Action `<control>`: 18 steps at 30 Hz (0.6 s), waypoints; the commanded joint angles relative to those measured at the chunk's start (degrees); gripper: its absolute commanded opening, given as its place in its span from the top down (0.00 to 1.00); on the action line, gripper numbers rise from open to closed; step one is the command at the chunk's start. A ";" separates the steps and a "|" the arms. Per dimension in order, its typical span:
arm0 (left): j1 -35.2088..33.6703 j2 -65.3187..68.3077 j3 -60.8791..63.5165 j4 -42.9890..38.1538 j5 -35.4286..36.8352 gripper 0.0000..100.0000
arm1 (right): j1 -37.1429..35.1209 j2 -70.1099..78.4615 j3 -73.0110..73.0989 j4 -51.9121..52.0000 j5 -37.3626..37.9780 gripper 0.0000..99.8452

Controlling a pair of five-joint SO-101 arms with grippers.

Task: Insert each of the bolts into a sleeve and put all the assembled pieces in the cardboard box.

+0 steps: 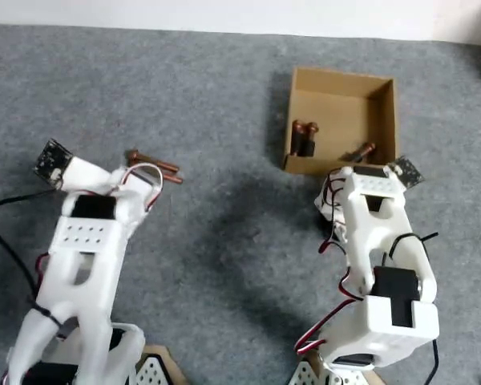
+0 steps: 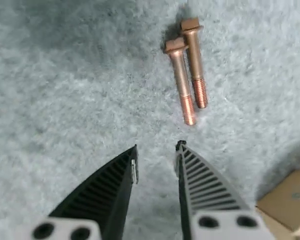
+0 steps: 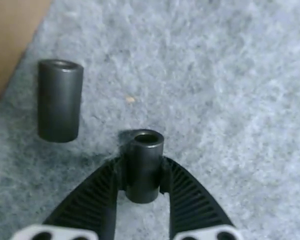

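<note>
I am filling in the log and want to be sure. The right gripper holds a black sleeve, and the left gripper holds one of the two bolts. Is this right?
Not quite. The right gripper does hold a black sleeve, but the left gripper is open and holds nothing. The two bolts lie side by side on the grey carpet, apart from its fingertips, as the left wrist view shows.

The cardboard box (image 1: pixel 382 112) is plain tan-brown and the carpet (image 1: pixel 224 241) around it mottled grey. The two bolts (image 2: pixel 180 82) well apart from the box are copper-coloured; the held sleeve (image 3: pixel 142 165) and the free sleeve (image 3: pixel 60 100) near the box are matt black. The left gripper (image 2: pixel 157 152) and right gripper (image 3: pixel 142 172) are black and ribbed.
</note>
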 commanded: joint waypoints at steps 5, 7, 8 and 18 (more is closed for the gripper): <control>-1.80 17.54 -16.31 8.26 7.12 0.87 | -1.27 0.92 -0.04 -1.01 1.58 1.00; -3.12 22.81 -21.67 10.37 8.53 0.87 | -1.27 0.92 -0.04 -1.01 1.67 1.00; -3.91 25.27 -24.22 11.08 8.79 0.87 | -1.27 0.92 -0.04 -1.01 1.67 1.00; -5.67 44.18 -42.24 12.04 10.20 0.87 | -1.27 0.92 -0.04 -1.01 2.02 1.00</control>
